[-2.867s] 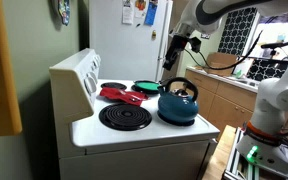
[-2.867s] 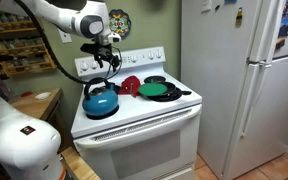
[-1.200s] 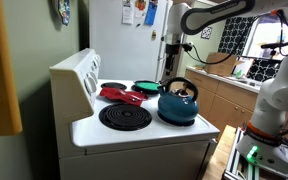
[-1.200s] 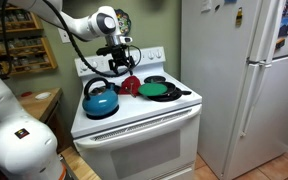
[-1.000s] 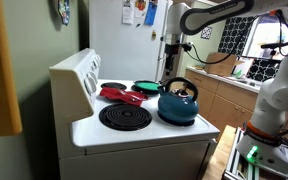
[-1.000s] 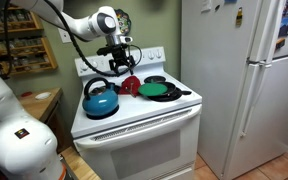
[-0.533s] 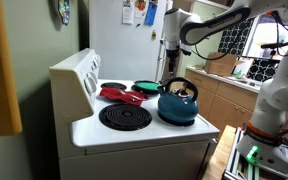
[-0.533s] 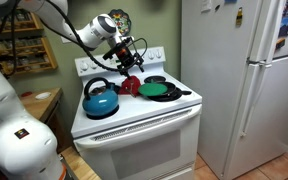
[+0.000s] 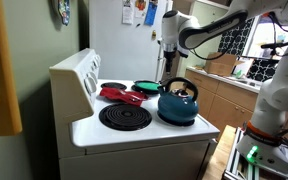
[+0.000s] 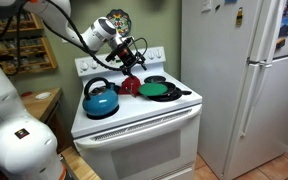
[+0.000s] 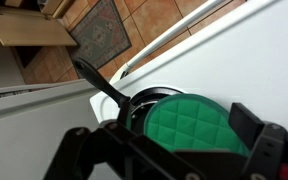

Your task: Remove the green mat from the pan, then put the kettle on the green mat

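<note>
Now the gripper [image 10: 136, 56] has swung away from above the kettle [image 10: 101, 99] toward the green mat. Its wrist has tilted, so the wrist camera looks down on the green mat [image 11: 194, 125]. Its 2 fingers [image 11: 76, 148] stand wide apart with nothing between them, well above the stovetop. The mat lies on top of the pan [image 11: 142, 101], whose handle points off toward the stove's edge. In both exterior views neither has shifted, and the kettle sits on its front burner as before, near the red utensils [image 10: 130, 85]. So step 1 is only being lined up: the arm likely has to descend and pinch the mat's edge before the kettle matters.
</note>
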